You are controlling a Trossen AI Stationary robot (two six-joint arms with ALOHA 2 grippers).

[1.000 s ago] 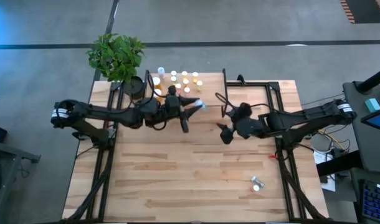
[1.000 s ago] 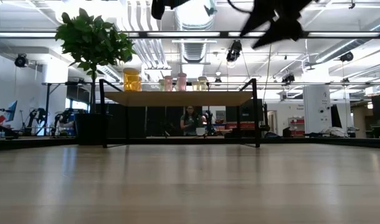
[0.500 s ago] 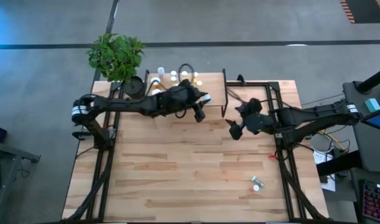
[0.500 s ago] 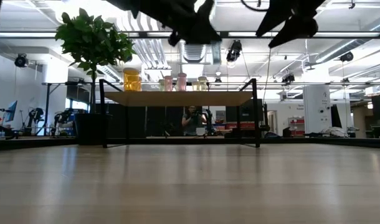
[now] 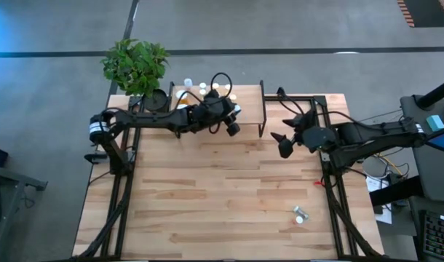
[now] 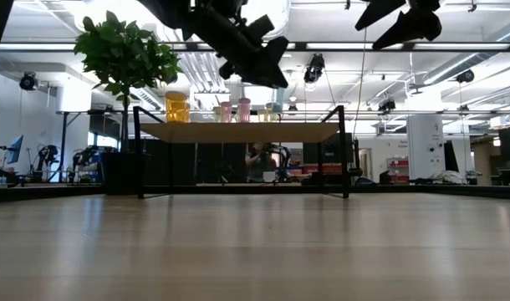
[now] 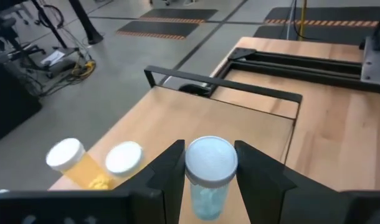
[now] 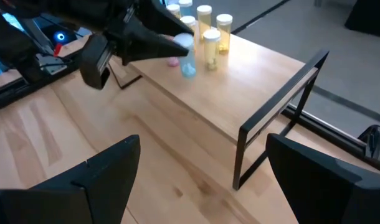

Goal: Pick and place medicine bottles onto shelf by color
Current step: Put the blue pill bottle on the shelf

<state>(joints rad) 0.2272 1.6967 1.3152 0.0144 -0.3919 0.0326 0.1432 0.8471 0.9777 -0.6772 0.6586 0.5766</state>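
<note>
Counting 2 loose bottles [image 5: 300, 215] (tabletop), 1 teal bottle [image 7: 208, 176] gripped.

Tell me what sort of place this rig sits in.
Probably a robotics lab or industrial workshop: exposed ceiling ducts, a grey concrete floor with painted lines, and another equipment bench beyond the table.

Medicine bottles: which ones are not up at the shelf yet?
The two bottles on the table near the front right, far from the shelf; the others stand there or sit in the left gripper.
</note>
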